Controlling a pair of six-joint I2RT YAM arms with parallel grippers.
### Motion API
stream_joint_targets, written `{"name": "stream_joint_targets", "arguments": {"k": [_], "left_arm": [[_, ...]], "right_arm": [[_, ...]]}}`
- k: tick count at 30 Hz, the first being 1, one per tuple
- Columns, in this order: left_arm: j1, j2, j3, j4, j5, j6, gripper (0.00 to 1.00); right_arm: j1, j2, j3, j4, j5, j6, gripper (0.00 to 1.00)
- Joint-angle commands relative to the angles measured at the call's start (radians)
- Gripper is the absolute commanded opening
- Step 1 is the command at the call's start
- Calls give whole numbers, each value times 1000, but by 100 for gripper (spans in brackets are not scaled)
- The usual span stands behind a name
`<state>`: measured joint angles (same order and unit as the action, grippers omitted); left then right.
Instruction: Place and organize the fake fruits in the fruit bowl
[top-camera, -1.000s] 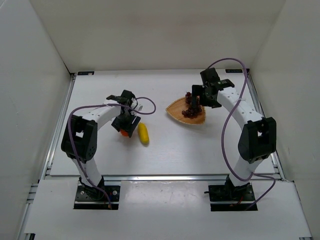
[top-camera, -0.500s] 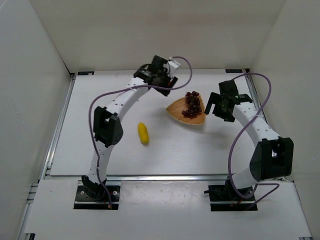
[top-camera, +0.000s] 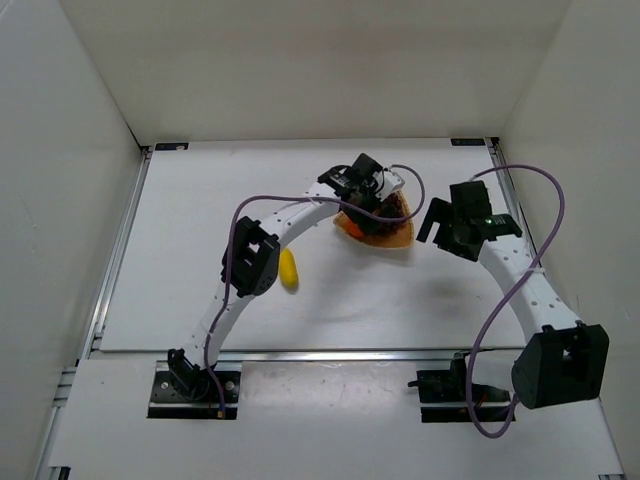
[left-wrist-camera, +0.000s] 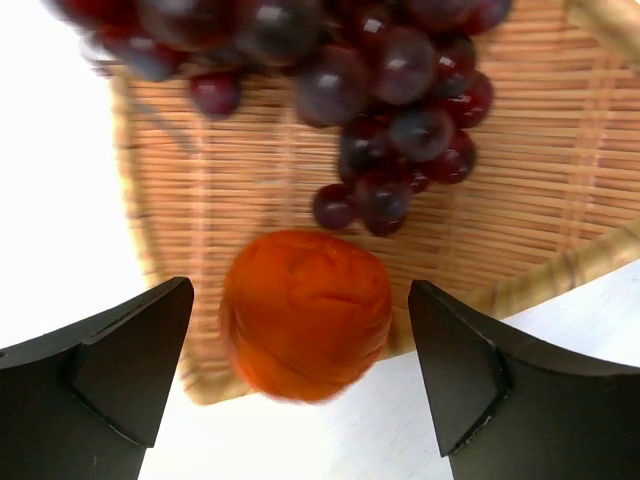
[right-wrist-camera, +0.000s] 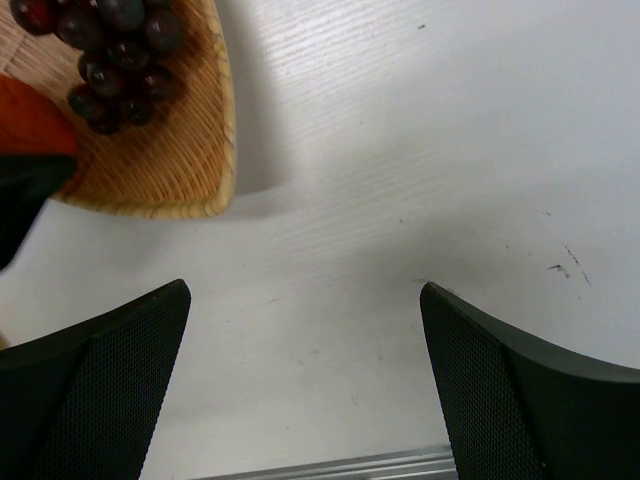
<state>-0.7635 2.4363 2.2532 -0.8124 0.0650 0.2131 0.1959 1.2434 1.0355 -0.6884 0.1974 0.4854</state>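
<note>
The tan wicker fruit bowl (top-camera: 392, 236) lies at the table's far middle, also in the left wrist view (left-wrist-camera: 560, 150) and the right wrist view (right-wrist-camera: 190, 150). The dark grape bunch (left-wrist-camera: 400, 90) lies in it (right-wrist-camera: 110, 60). My left gripper (top-camera: 365, 197) hovers over the bowl's left corner, open (left-wrist-camera: 300, 290). The orange ball (left-wrist-camera: 305, 315) sits blurred between the jaws at the bowl's rim, with gaps on both sides. The yellow banana (top-camera: 287, 268) lies on the table left of the bowl. My right gripper (top-camera: 440, 222) is open and empty (right-wrist-camera: 305, 290), right of the bowl.
White walls enclose the table on three sides. A metal rail (top-camera: 330, 355) runs along the near edge. The right arm's purple cable (top-camera: 540, 200) loops above the table's right side.
My left arm carried the orange ball from beside the banana to the bowl, and its jaws now stand apart from it. My right gripper drew back to the right, leaving the grapes in the bowl.
</note>
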Motion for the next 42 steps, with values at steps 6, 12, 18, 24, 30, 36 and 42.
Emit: {"name": "stream_joint_targets", "arguments": {"k": [6, 12, 18, 24, 30, 36, 42], "left_arm": [[44, -374, -209, 25, -241, -6, 100], [263, -614, -444, 25, -350, -55, 100], [498, -819, -738, 15, -383, -124, 100], [673, -977, -940, 15, -326, -142, 100], [770, -1023, -1031, 15, -243, -161, 100], [791, -1023, -1031, 15, -217, -173, 100], [791, -1053, -1049, 15, -226, -173, 100]], "right_arm": [[195, -62, -17, 21, -98, -232, 100], [534, 288, 205, 69, -185, -261, 100], [698, 681, 625, 67, -260, -206, 100], [735, 936, 811, 37, -277, -133, 100], [735, 999, 830, 1, -162, -87, 79], [735, 947, 821, 1, -141, -65, 13], [663, 659, 617, 30, -52, 140, 0]]}}
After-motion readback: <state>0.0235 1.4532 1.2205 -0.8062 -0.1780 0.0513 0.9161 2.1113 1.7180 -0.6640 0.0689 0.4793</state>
